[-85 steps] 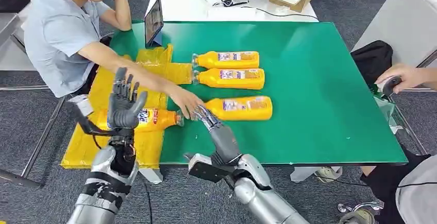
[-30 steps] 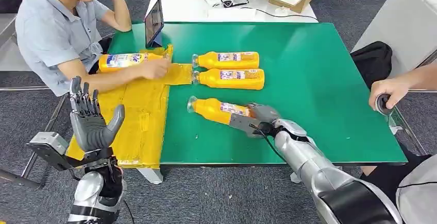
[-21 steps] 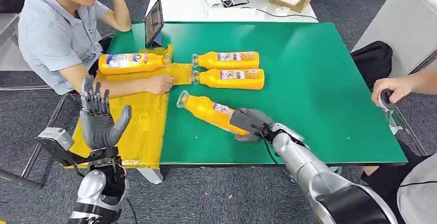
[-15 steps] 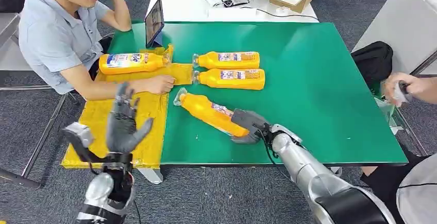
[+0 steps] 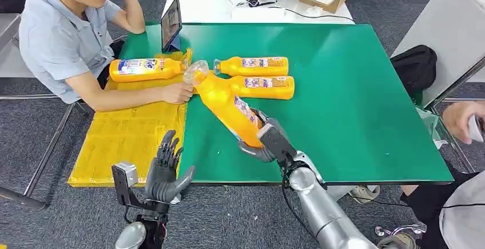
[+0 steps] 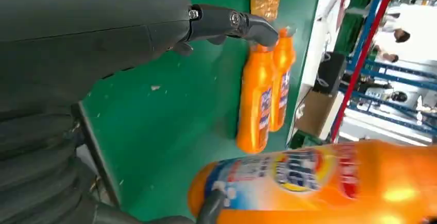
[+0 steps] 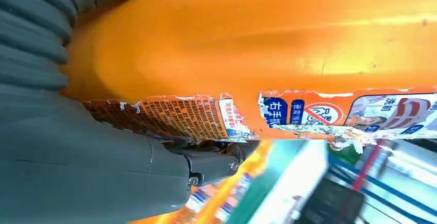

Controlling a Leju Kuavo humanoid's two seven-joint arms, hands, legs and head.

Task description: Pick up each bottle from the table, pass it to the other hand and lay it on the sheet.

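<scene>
My right hand (image 5: 264, 141) grips the base of an orange bottle (image 5: 227, 105) and holds it off the green table (image 5: 354, 100), tilted, with its clear cap toward the far left. Up close, the bottle (image 7: 268, 38) has a torn label, and my thumb (image 7: 103, 152) presses against it. My left hand (image 5: 166, 172) is open with fingers spread, at the table's front edge beside the yellow sheet (image 5: 131, 140). From the left wrist, the held bottle (image 6: 319, 183) looms near my left fingers (image 6: 227, 20). Two more bottles (image 5: 254, 66) (image 5: 260, 87) lie side by side on the table. Another bottle (image 5: 146, 70) lies on the sheet's far end.
A seated person (image 5: 57, 37) leans in at the left, with a forearm and fist (image 5: 177, 93) on the sheet. A tablet (image 5: 170, 26) stands at the table's far left corner. Another person's hand (image 5: 463, 120) is at the right edge, nearer than a black bag (image 5: 412, 66).
My right hand has raised the bottle off the table and swung its cap up toward the far left. My left hand has moved right and lower, closer to the table's front edge.
</scene>
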